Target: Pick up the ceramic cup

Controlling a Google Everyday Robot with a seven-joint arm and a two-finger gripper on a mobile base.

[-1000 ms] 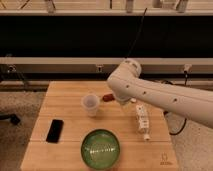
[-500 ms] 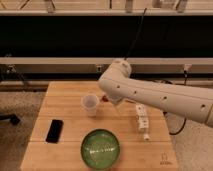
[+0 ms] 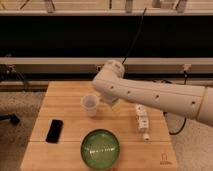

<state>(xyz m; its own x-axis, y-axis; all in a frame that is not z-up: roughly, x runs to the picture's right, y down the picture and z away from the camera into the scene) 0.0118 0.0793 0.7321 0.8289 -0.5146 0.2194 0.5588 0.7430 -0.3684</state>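
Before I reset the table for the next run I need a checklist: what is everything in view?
ceramic cup: one, whitish, upright near the middle of the table
green bowl: one, green, at the table's front edge, nearer the camera than the cup
phone: one, black, lying flat at the picture's left front of the table
bottle-like item: one, white, lying on its side at the picture's right of the table
table: one, light wood, centre of view
cable: one, black, running up behind the arm
arm: one, white, reaching in from the picture's right over the table
gripper: one, pale, well above the table near the cup, largely hidden under the arm
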